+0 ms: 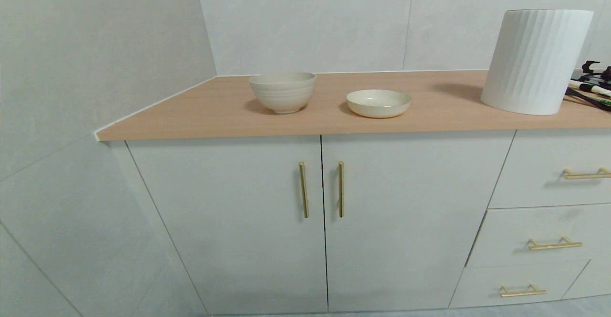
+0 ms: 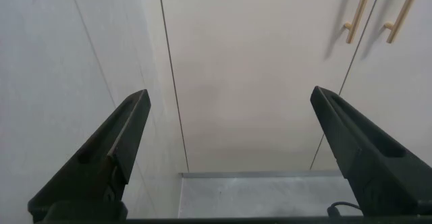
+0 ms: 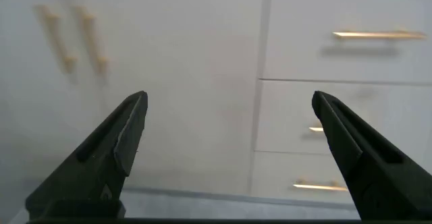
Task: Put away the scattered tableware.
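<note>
Sitting apart on the wooden table [image 1: 444, 111], a bowl [image 1: 283, 91] and a dish [image 1: 378, 102] stand above shut cabinet doors [image 1: 229, 221].

The deep, ribbed bowl is nearer the corner wall [image 1: 95, 59]. The shallow dish lies to its right, near the table's front edge, both upright and not touching. Farther right on the table is a ribbed white canister [image 1: 537, 61], with some dark utensils [image 1: 592, 90] just beyond it. Two gold handles [image 1: 303, 189] hang side by side where the doors meet, and drawers [image 1: 549, 169] stack to their right. The left claw [image 2: 229, 97] has its fingers spread wide, holding nothing, facing the left door beside the wall. The right claw [image 3: 229, 99] is likewise spread and bare, facing the seam between door and drawers.
</note>
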Tool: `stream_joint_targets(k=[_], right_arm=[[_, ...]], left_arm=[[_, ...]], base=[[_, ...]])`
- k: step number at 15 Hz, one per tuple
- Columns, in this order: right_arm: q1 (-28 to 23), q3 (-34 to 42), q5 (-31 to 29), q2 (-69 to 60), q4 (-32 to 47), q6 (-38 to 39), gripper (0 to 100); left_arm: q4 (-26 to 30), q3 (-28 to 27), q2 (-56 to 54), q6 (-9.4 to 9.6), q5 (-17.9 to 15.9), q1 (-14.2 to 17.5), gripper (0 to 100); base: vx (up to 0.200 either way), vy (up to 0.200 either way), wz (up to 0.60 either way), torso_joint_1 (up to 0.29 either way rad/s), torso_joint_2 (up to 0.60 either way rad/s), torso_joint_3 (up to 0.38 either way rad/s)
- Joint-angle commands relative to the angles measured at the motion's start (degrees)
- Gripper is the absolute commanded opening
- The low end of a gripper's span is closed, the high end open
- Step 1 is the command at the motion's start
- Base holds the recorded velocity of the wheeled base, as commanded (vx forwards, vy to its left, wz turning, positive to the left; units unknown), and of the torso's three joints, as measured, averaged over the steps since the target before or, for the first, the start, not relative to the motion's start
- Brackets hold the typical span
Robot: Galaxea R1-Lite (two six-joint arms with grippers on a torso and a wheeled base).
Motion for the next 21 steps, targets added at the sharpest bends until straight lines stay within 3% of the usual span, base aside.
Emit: stream_joint_targets(k=[1, 4, 7, 8, 10, 12, 14, 17, 21], right_arm=[[1.5, -4.1, 6.0, 10.8, -0.2, 0.1, 100], [3.3, -7.5, 13.3, 29.0, -1.5, 0.1, 100], [9.5, -12.1, 13.2, 42.3, -3.7, 0.3, 100], [15.6, -14.7, 13.2, 49.8, -4.6, 0.3, 100], [21.2, -18.4, 13.4, 59.8, -7.1, 1.1, 100], [24.5, -20.7, 13.4, 67.4, -12.1, 2.0, 100], [29.5, -24.4, 13.4, 80.1, -24.7, 5.4, 100], [32.6, -31.0, 13.2, 93.0, -33.9, 10.5, 100], [33.5, -44.6, 13.2, 103.9, -34.8, 13.4, 100]], left_arm=[[0.0, 0.0, 0.0, -0.09, 0.0, 0.0, 100], [0.0, 0.0, 0.0, 0.0, 0.0, 0.0, 100], [0.0, 0.0, 0.0, 0.0, 0.0, 0.0, 100], [0.0, 0.0, 0.0, 0.0, 0.0, 0.0, 100], [0.0, 0.0, 0.0, 0.0, 0.0, 0.0, 100], [0.0, 0.0, 0.0, 0.0, 0.0, 0.0, 100], [0.0, 0.0, 0.0, 0.0, 0.0, 0.0, 100], [0.0, 0.0, 0.0, 0.0, 0.0, 0.0, 100], [0.0, 0.0, 0.0, 0.0, 0.0, 0.0, 100]], base=[[0.0, 0.0, 0.0, 0.0, 0.0, 0.0], [0.0, 0.0, 0.0, 0.0, 0.0, 0.0], [0.0, 0.0, 0.0, 0.0, 0.0, 0.0], [0.0, 0.0, 0.0, 0.0, 0.0, 0.0], [0.0, 0.0, 0.0, 0.0, 0.0, 0.0], [0.0, 0.0, 0.0, 0.0, 0.0, 0.0], [0.0, 0.0, 0.0, 0.0, 0.0, 0.0], [0.0, 0.0, 0.0, 0.0, 0.0, 0.0], [0.0, 0.0, 0.0, 0.0, 0.0, 0.0]])
